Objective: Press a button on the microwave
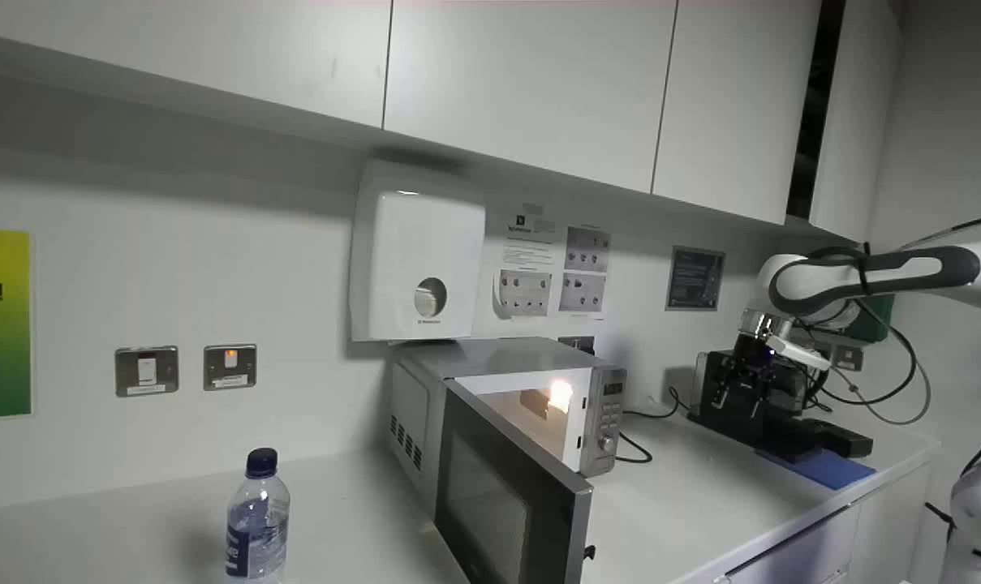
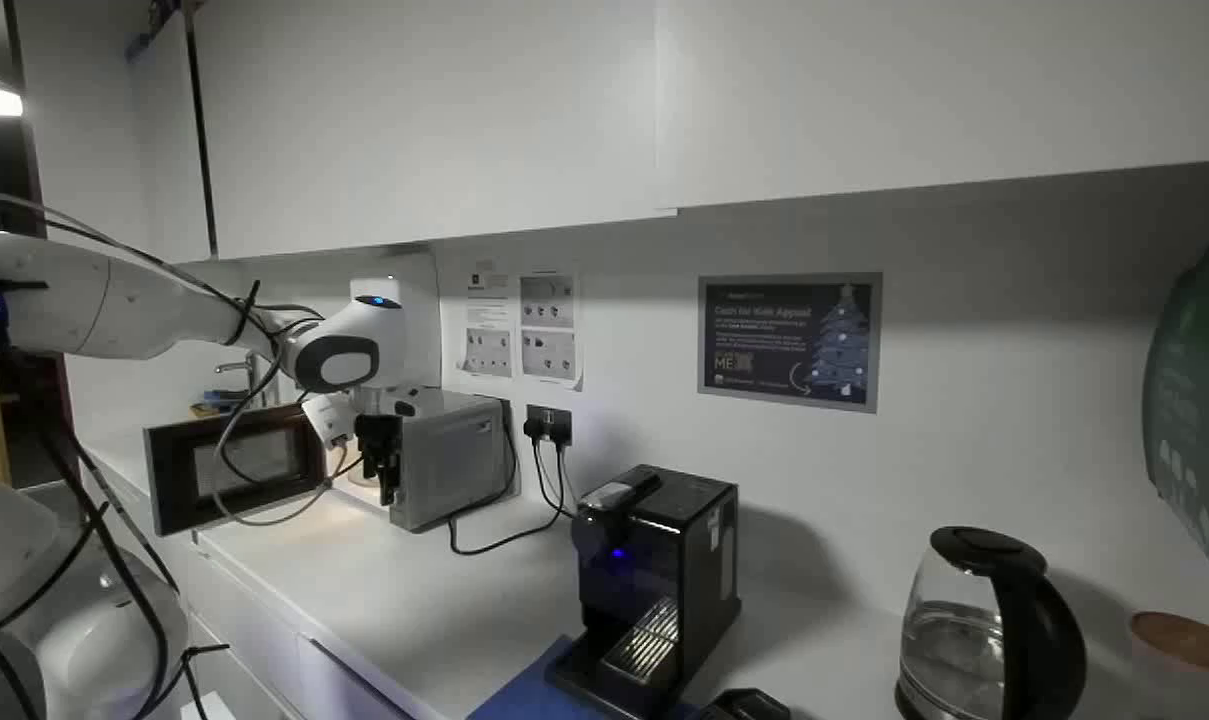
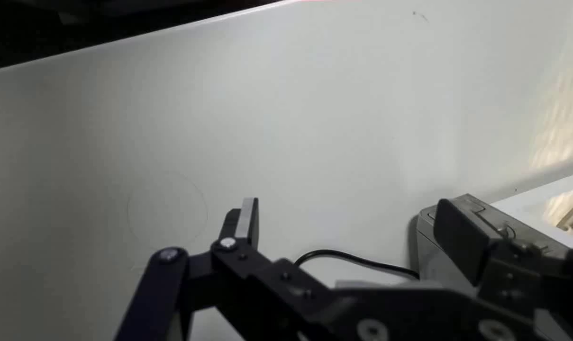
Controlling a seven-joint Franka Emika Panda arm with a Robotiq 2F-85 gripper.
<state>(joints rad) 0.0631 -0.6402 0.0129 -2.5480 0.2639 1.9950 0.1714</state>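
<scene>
We count one robot arm [image 2: 154, 305], one gripper [image 3: 347, 213] with two fingers [image 3: 243, 225], one microwave [image 1: 506, 462], one water bottle [image 1: 256, 523], one coffee machine [image 2: 702, 570], one kettle [image 2: 964, 630], one wall dispenser [image 1: 409, 259], two wall switches [image 1: 147, 371] and, in an exterior view, two plugs [image 2: 561, 431]

The white arm [image 2: 144, 312] carries black cables [image 1: 914, 369] and a black gripper [image 3: 348, 218] with silver screws [image 3: 228, 243].

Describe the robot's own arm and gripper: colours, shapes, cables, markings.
The arm is white with rounded segments, dark grey curved trim and small blue lights. Black and grey cables loop along it, held by black ties. The gripper is black, with angular linked fingers, silvery screws and a pale strip on one fingertip. No lettering is readable.
</scene>
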